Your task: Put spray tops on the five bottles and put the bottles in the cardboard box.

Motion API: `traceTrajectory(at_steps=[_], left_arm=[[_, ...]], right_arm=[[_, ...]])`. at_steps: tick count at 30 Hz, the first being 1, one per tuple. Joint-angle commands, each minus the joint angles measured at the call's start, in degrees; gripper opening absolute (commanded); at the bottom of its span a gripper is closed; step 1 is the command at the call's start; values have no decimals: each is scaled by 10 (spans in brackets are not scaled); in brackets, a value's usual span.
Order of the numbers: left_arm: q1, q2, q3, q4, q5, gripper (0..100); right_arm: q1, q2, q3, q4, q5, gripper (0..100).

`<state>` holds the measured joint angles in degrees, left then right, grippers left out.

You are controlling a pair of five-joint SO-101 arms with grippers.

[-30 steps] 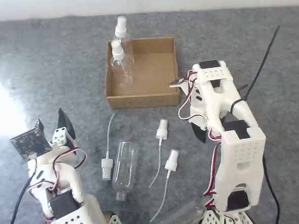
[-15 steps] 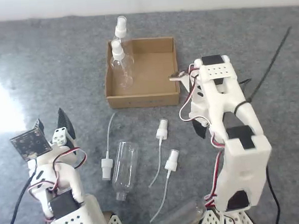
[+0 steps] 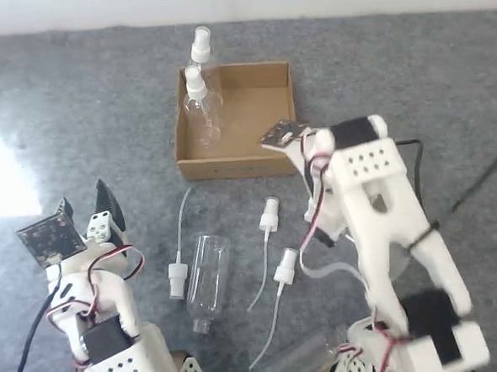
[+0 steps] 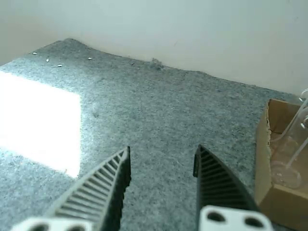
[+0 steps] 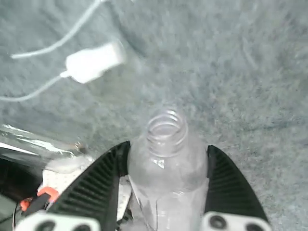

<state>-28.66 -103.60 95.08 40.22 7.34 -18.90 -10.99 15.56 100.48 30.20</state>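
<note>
The job is under halfway, by my reckoning: one capped bottle (image 3: 203, 113) stands in the box (image 3: 239, 165) by its left wall, and a second capped bottle (image 3: 200, 45) stands at the box's far-left corner, inside or just behind I cannot tell. Three bottles are bare. The right gripper (image 5: 167, 149) has its jaws clamped around the held bottle (image 5: 166, 132) just below the open neck, above the mat (image 3: 76, 121). A bare bottle (image 3: 207, 277) lies mid-mat with a first top (image 3: 178, 280) just beside it on the left, and a second top (image 3: 270, 214) and third top (image 3: 286, 268) near on the right. A last bottle (image 3: 297, 362) lies at the mat's near edge between the arm bases. The left gripper (image 4: 162, 154) is part open, empty, at the near-left. So three cappings and three or four boxings are left. Since a second ago the right arm (image 3: 376, 195) has raised and turned its gripper, its wrist now at the box's near-right corner; the left gripper and the loose things have stayed put
</note>
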Motion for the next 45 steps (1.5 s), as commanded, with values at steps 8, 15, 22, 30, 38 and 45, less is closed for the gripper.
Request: traceTrajectory(at_steps=[8, 15, 22, 30, 38, 45], left_arm=[[3, -9, -15, -16, 2, 205], [7, -9, -15, -16, 2, 206], [23, -9, -15, -13, 2, 206], [23, -9, -15, -13, 2, 206], [24, -9, -11, -15, 2, 206], [24, -9, -14, -16, 2, 206]], right_arm=[[-111, -224, 32, -11, -123, 151], [-124, -291, 84, -79, -175, 151], [-124, -395, 178, -189, -193, 151], [-120, -491, 314, -277, -192, 151], [-119, -585, 381, -293, -193, 151], [-113, -729, 455, -297, -193, 151]])
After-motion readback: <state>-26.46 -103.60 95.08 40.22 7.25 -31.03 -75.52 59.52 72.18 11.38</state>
